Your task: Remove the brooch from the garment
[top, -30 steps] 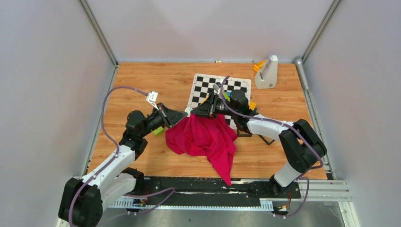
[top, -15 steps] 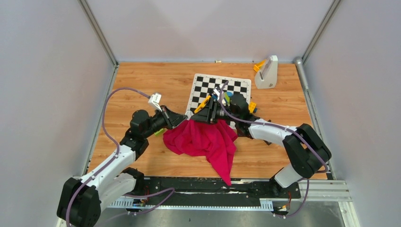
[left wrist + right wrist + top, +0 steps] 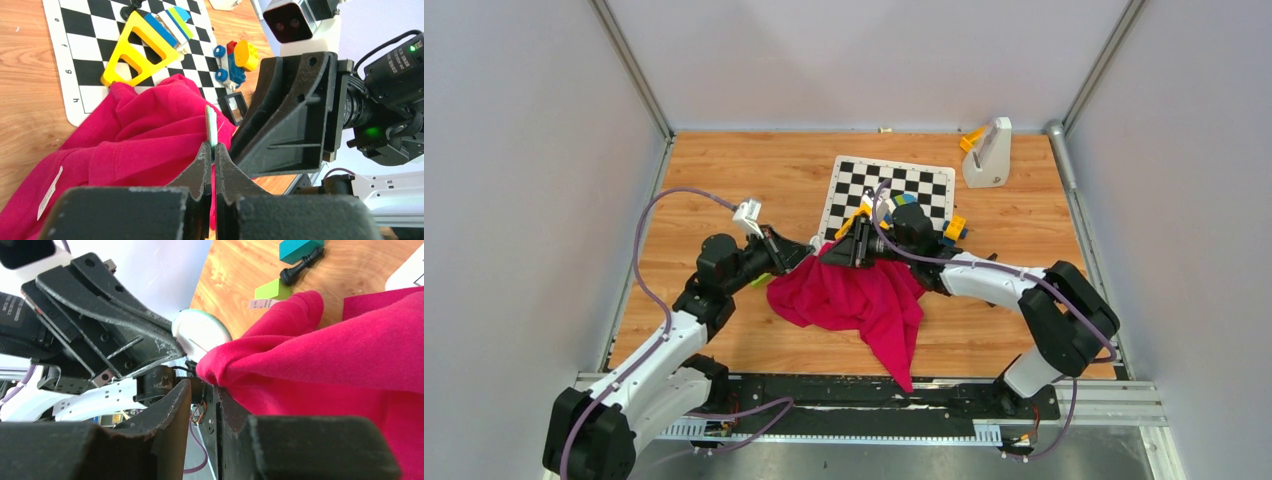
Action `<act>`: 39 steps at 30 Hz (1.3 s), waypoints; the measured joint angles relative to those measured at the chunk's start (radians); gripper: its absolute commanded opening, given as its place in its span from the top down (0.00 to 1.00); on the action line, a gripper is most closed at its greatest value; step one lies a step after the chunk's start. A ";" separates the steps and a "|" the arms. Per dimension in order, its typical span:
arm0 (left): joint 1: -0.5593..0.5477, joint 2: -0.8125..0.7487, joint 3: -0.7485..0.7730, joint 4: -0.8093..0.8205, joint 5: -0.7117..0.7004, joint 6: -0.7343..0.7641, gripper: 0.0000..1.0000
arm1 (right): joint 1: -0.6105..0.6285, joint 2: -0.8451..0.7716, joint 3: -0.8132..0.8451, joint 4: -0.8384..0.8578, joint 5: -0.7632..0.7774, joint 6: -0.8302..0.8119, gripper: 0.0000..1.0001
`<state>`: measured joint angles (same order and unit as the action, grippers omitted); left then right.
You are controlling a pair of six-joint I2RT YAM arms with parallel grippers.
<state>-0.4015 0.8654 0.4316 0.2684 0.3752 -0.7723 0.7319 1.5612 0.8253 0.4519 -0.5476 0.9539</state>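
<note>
Robot lab test cell, not a home or shop. Plain pale-grey panel walls [image 3: 534,150] on 3 sides, held by bare aluminium corner posts [image 3: 632,70]. A wood-laminate desk [image 3: 724,170] fills the box. A black metal mounting rail [image 3: 854,395] runs along its near edge w/ two white-and-black robot arms bolted on, left [image 3: 661,345] & right [image 3: 984,280]. Loose purple cables [image 3: 638,250] run to them. Boxy white camera module [image 3: 300,25] sits on a wrist. Test props: black-and-white chequered mat [image 3: 854,180] far centre, white wedge-shaped stand [image 3: 987,155] far right.

Bright even light, soft shadows — wrist-view foregrounds blurred.
</note>
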 measured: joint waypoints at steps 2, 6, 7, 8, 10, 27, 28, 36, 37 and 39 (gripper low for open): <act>0.000 -0.005 0.003 -0.015 -0.001 0.011 1.00 | 0.000 0.011 0.013 -0.014 0.010 -0.006 0.79; 0.000 -0.008 0.015 -0.047 -0.009 0.038 1.00 | 0.000 0.034 0.059 -0.084 0.048 -0.017 0.79; 0.000 -0.009 0.016 -0.049 -0.010 0.040 1.00 | 0.002 0.037 0.068 -0.104 0.063 -0.018 0.79; 0.000 -0.010 0.019 -0.057 -0.013 0.047 1.00 | 0.008 0.037 0.076 -0.126 0.082 -0.019 0.61; 0.000 -0.019 0.025 -0.081 -0.023 0.066 1.00 | 0.019 0.037 0.092 -0.172 0.126 -0.030 0.62; 0.000 -0.022 0.068 -0.234 -0.095 0.177 1.00 | 0.026 0.051 0.184 -0.307 0.175 -0.131 1.00; -0.003 -0.016 0.079 -0.260 -0.103 0.195 1.00 | 0.019 0.048 0.194 -0.321 0.175 -0.136 0.96; -0.003 -0.025 0.130 -0.491 -0.136 0.265 1.00 | -0.059 0.005 0.258 -0.411 0.200 -0.179 0.49; -0.003 -0.034 0.139 -0.523 -0.133 0.269 1.00 | -0.068 -0.004 0.258 -0.417 0.199 -0.183 0.44; -0.003 -0.057 0.158 -0.572 -0.125 0.272 1.00 | -0.075 -0.020 0.255 -0.423 0.199 -0.193 0.42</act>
<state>-0.4042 0.8082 0.5896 -0.3038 0.2501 -0.4999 0.6567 1.5410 1.0805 0.0284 -0.3489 0.7609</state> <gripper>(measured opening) 0.008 0.523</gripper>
